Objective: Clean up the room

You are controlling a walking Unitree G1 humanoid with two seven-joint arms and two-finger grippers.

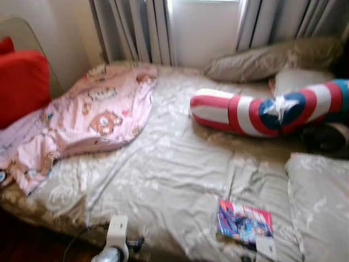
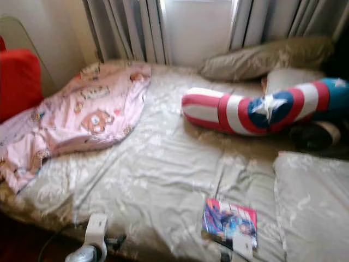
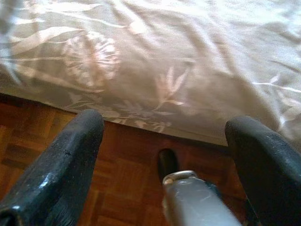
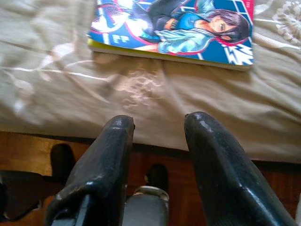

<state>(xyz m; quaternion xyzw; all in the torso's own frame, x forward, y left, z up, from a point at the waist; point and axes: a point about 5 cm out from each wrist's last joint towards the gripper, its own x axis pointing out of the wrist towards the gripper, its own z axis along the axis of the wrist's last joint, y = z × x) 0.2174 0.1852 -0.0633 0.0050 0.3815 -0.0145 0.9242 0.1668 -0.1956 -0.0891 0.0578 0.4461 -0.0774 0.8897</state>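
A bed (image 1: 163, 180) in pale floral sheets stands before grey curtains (image 1: 136, 30) on a reddish parquet floor (image 3: 127, 188). A comic book (image 1: 244, 225) lies near its front edge, a pink blanket (image 1: 92, 117) and striped bolster (image 1: 262, 112) behind. Left gripper (image 3: 164, 136) fingers are spread wide; right gripper (image 4: 157, 123) fingers are slightly parted, empty, just short of the book

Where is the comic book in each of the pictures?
Left eye view: the colourful, glossy comic book lies near the bed's front edge, low and right of middle.
Right eye view: the same spot.
Left wrist view: not in it.
Right wrist view: just beyond the right gripper.
Shared landmark: the beige floral bedsheet.
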